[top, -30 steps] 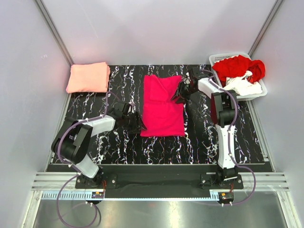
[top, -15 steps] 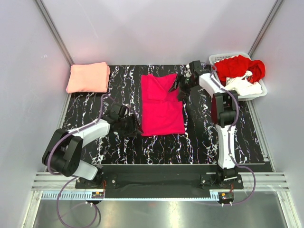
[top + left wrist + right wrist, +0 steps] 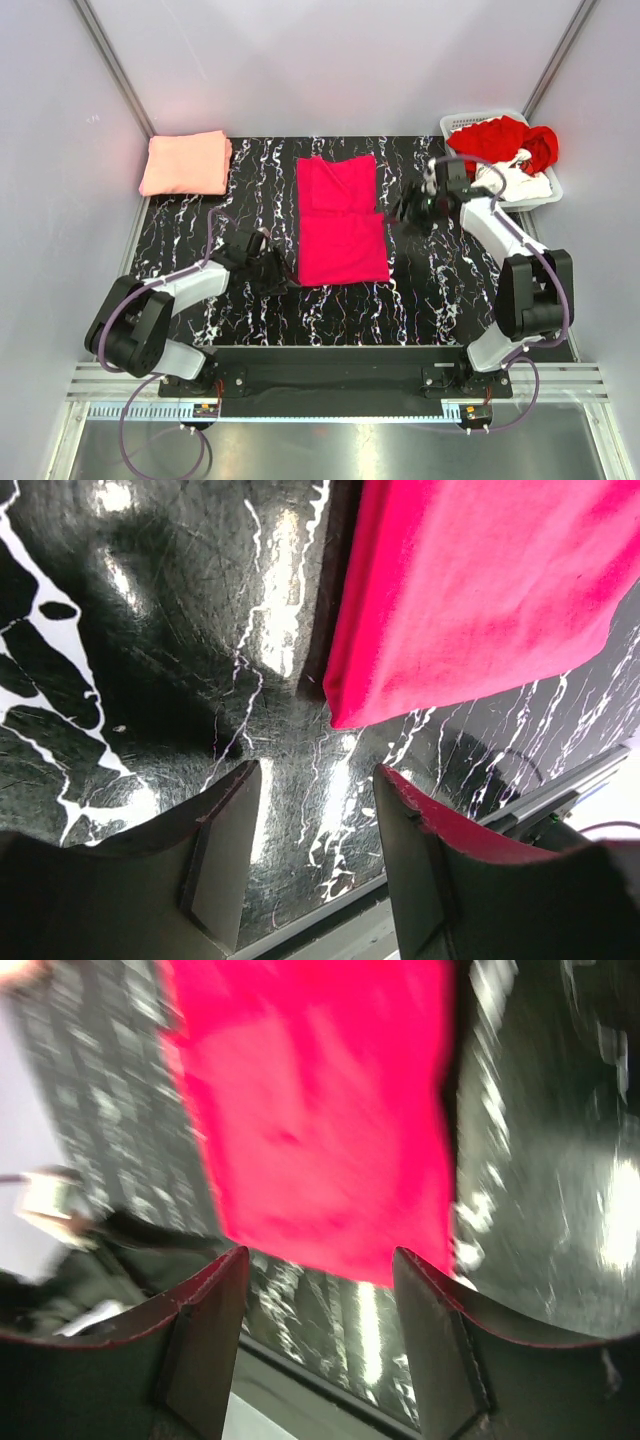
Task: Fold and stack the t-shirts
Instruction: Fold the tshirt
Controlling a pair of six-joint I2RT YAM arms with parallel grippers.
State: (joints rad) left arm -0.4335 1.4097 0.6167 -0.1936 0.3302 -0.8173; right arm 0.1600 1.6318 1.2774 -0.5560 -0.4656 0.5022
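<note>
A magenta t-shirt (image 3: 340,222) lies folded into a long rectangle in the middle of the black marbled table (image 3: 440,290). My left gripper (image 3: 279,273) stands open just off its near left corner, nothing between the fingers; the left wrist view shows that corner of the magenta t-shirt (image 3: 470,590) beyond the left gripper (image 3: 315,780). My right gripper (image 3: 408,210) hangs open right of the shirt, apart from it. In the blurred right wrist view the magenta t-shirt (image 3: 320,1110) lies past the empty right gripper (image 3: 320,1260). A folded salmon t-shirt (image 3: 185,163) sits far left.
A white slatted basket (image 3: 452,122) at the far right corner holds a crumpled red t-shirt (image 3: 495,138) and a white t-shirt (image 3: 515,182). Grey walls close in the table on three sides. The metal rail (image 3: 330,380) with both arm bases runs along the near edge.
My right gripper has let go of the magenta shirt's far right edge and pulled back to the right, its arm swinging outward. The left gripper has slid slightly toward the near left corner.
</note>
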